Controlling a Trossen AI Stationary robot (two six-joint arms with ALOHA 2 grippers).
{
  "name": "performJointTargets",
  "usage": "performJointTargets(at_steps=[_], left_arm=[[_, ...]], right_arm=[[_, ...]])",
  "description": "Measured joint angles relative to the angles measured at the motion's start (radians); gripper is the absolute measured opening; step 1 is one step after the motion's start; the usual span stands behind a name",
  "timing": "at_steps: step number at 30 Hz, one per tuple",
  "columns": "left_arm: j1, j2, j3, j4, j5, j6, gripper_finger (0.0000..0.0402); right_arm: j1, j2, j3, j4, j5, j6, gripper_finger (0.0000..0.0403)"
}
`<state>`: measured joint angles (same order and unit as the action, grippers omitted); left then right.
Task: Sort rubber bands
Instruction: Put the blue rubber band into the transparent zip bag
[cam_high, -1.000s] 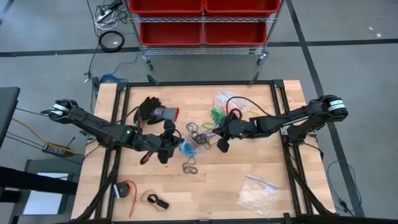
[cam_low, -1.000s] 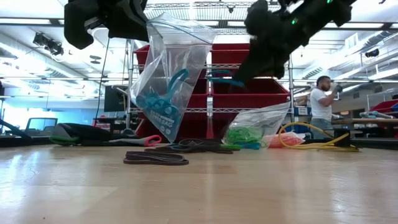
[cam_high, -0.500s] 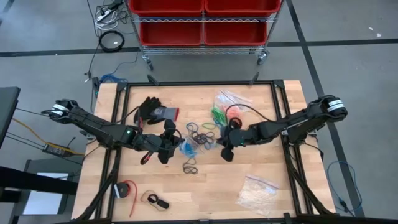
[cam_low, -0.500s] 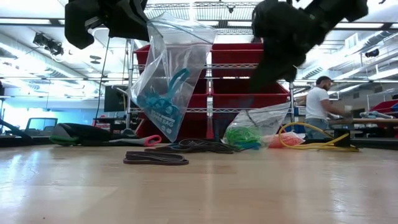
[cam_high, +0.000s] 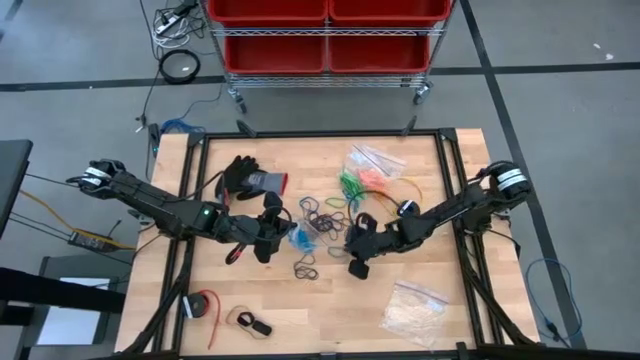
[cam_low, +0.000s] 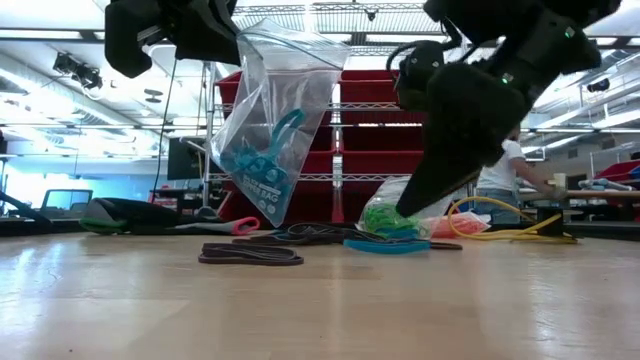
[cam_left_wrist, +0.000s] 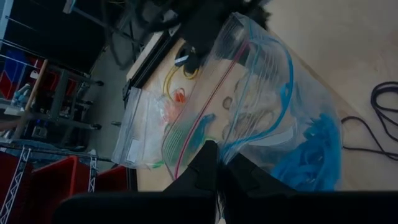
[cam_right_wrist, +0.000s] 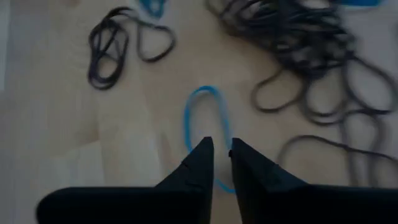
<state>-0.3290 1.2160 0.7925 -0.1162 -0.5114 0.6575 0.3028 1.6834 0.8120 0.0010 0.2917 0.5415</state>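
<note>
Pale wood-grain table (cam_high: 400, 200). Thin elastic rubber bands (cam_high: 320, 215) lie tangled at centre, black loops mostly; one blue oval loop (cam_right_wrist: 205, 127) lies flat. Left gripper (cam_high: 275, 215), at 9 o'clock of the pile, stays clenched on a glossy clear zip bag (cam_low: 275, 110) of blue bands. Right gripper (cam_right_wrist: 221, 149) has dropped toward 5 o'clock, fingers slightly parted over the loop.

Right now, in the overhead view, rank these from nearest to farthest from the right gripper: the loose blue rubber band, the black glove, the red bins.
1. Blue rubber band, right at the right gripper, mid-table.
2. Black glove, across the table toward the left arm.
3. Red bins, on the rack beyond the table.
</note>
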Motion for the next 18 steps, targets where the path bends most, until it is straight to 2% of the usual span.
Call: performJointTargets(at_steps=[6,12,18], left_arm=[[0.0,0.0,0.0,0.003,0.0,0.0,0.0012],[0.0,0.0,0.0,0.0,0.0,0.0,0.0012],[0.0,0.0,0.0,0.001,0.0,0.0,0.0012]], right_arm=[[0.018,0.077,0.0,0.122,-0.008,0.005,0.0118],[0.024,0.109,0.0,0.118,0.001,0.005,0.019],[0.025,0.15,0.003,0.135,0.012,-0.004,0.0223]])
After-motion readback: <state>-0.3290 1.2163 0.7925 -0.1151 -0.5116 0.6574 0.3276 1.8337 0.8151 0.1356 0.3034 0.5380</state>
